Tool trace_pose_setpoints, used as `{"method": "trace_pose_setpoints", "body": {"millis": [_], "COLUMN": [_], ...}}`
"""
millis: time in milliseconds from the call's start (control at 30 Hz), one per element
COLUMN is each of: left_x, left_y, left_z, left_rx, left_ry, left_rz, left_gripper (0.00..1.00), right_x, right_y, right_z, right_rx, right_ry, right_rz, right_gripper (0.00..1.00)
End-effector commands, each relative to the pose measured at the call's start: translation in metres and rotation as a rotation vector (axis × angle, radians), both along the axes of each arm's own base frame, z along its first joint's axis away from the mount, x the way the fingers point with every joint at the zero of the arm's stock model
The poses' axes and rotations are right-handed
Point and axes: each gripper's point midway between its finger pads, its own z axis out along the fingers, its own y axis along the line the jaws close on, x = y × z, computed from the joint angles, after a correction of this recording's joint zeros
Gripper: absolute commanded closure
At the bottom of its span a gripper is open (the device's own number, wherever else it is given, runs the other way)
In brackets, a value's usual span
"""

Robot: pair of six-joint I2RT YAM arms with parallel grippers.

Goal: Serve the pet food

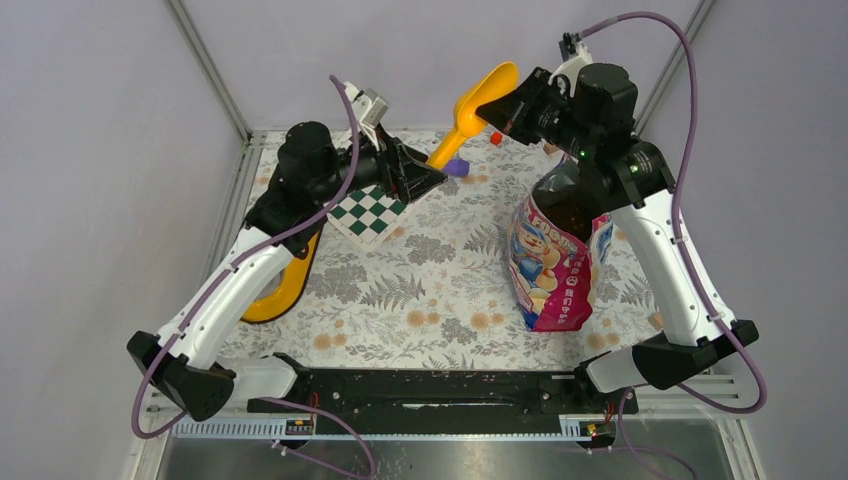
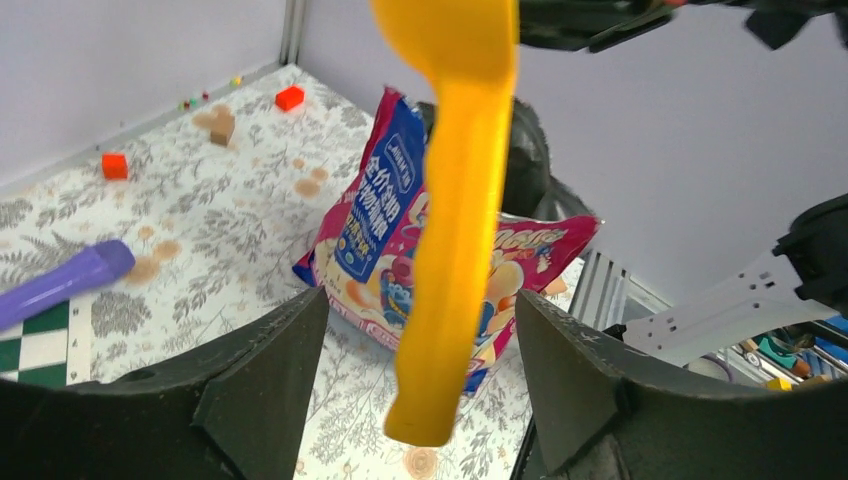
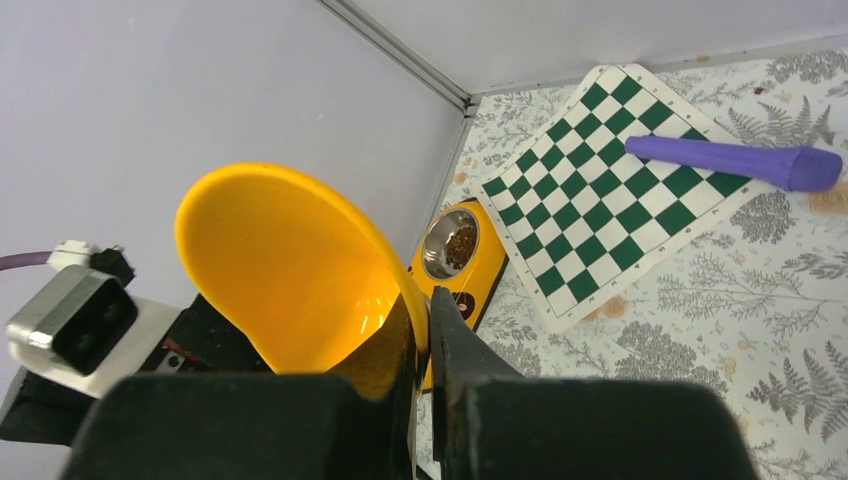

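The orange scoop (image 1: 478, 105) hangs in the air at the back of the table. My right gripper (image 3: 428, 305) is shut on the rim of its bowl (image 3: 290, 270). Its handle (image 2: 455, 260) points down between the fingers of my left gripper (image 2: 420, 295), which is open and clear of it on both sides. The pink-and-blue pet food bag (image 1: 553, 262) stands upright under my right arm and also shows behind the handle (image 2: 375, 215). Some brown kibble (image 3: 459, 243) lies in a steel bowl of the yellow feeder (image 3: 478, 285).
A green-and-white chessboard mat (image 1: 368, 214) lies below my left gripper, with a purple cylinder (image 3: 735, 163) at its edge. The feeder (image 1: 275, 295) sits at the left edge under my left arm. Red cubes (image 2: 290, 97) and a wooden block (image 2: 222, 125) lie near the back wall.
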Motion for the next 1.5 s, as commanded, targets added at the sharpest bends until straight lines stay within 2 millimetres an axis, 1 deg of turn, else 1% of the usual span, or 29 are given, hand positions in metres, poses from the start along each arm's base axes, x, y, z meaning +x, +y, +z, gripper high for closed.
{"method": "trace_pose_setpoints", "body": {"millis": [0, 133, 167, 233, 267, 300, 333, 433, 467, 567, 600, 667, 767, 867, 933, 1033, 1100, 1133, 1233, 1267, 1333, 1400, 1433, 1467], "left_x": [0.010, 0.007, 0.007, 0.006, 0.006, 0.005, 0.004, 0.004, 0.003, -0.010, -0.014, -0.019, -0.030, -0.040, -0.046, -0.051, -0.053, -0.054, -0.054, -0.054, -0.051, -0.046, -0.039, -0.033], "left_y": [0.001, -0.009, -0.009, -0.012, -0.012, -0.013, -0.014, -0.014, -0.013, -0.009, -0.007, -0.002, 0.000, 0.001, 0.001, 0.002, 0.003, 0.003, 0.004, 0.004, 0.003, 0.002, 0.002, 0.002], "left_z": [0.001, -0.004, -0.004, -0.004, -0.004, -0.003, -0.001, 0.001, 0.000, 0.002, 0.003, 0.003, 0.005, 0.007, 0.006, 0.004, 0.003, 0.004, 0.007, 0.009, 0.017, 0.028, 0.029, 0.032], "left_rx": [0.029, 0.037, 0.038, 0.039, 0.039, 0.036, 0.034, 0.039, 0.045, 0.042, 0.041, 0.053, 0.075, 0.079, 0.083, 0.093, 0.101, 0.101, 0.100, 0.097, 0.076, 0.034, 0.009, -0.020], "left_ry": [-0.030, -0.006, -0.001, 0.004, 0.005, 0.006, 0.003, -0.007, -0.008, -0.014, -0.011, 0.000, -0.008, -0.014, -0.013, -0.012, -0.018, -0.024, -0.032, -0.032, -0.036, -0.040, -0.029, -0.026], "left_rz": [0.046, -0.017, -0.021, -0.035, -0.042, -0.049, -0.056, -0.066, -0.076, -0.169, -0.203, -0.233, -0.285, -0.326, -0.354, -0.383, -0.391, -0.393, -0.391, -0.389, -0.371, -0.327, -0.284, -0.249], "left_gripper": [0.32, 0.42, 0.47, 0.60, 0.63, 0.64, 0.70, 0.99, 1.00, 1.00, 1.00, 1.00, 1.00, 1.00, 1.00, 1.00, 1.00, 1.00, 1.00, 0.89, 0.74, 0.44, 0.33, 0.27], "right_x": [-0.011, -0.011, -0.010, -0.009, -0.008, -0.007, -0.006, -0.006, -0.006, -0.007, -0.008, -0.015, -0.027, -0.038, -0.042, -0.039, -0.035, -0.035, -0.032, -0.032, -0.029, -0.022, -0.018, -0.016], "right_y": [-0.006, -0.002, -0.001, 0.000, 0.001, 0.002, 0.002, 0.002, 0.001, -0.007, -0.010, -0.014, -0.021, -0.020, -0.018, -0.017, -0.017, -0.015, -0.012, -0.012, -0.013, -0.017, -0.020, -0.021], "right_z": [0.019, 0.014, 0.011, 0.005, 0.003, -0.001, -0.003, -0.008, -0.009, -0.007, -0.006, 0.001, 0.013, 0.016, 0.016, 0.013, 0.013, 0.014, 0.014, 0.014, 0.016, 0.021, 0.019, 0.021], "right_rx": [0.050, 0.050, 0.049, 0.045, 0.045, 0.043, 0.040, 0.023, 0.011, -0.029, -0.035, -0.020, 0.000, -0.029, -0.042, -0.047, -0.030, -0.017, 0.026, 0.042, 0.077, 0.123, 0.153, 0.187], "right_ry": [-0.015, 0.003, 0.011, 0.026, 0.033, 0.043, 0.049, 0.046, 0.037, -0.016, -0.037, -0.072, -0.111, -0.143, -0.148, -0.133, -0.107, -0.094, -0.049, -0.040, -0.024, -0.012, 0.006, 0.004], "right_rz": [-0.023, -0.005, -0.005, -0.001, 0.001, 0.002, 0.002, 0.005, 0.007, 0.028, 0.057, 0.137, 0.251, 0.336, 0.371, 0.375, 0.360, 0.364, 0.364, 0.362, 0.329, 0.255, 0.218, 0.191], "right_gripper": [1.00, 1.00, 1.00, 1.00, 1.00, 1.00, 1.00, 0.99, 0.91, 0.62, 0.55, 0.49, 0.42, 0.38, 0.36, 0.37, 0.41, 0.45, 0.73, 0.84, 1.00, 1.00, 1.00, 1.00]}}
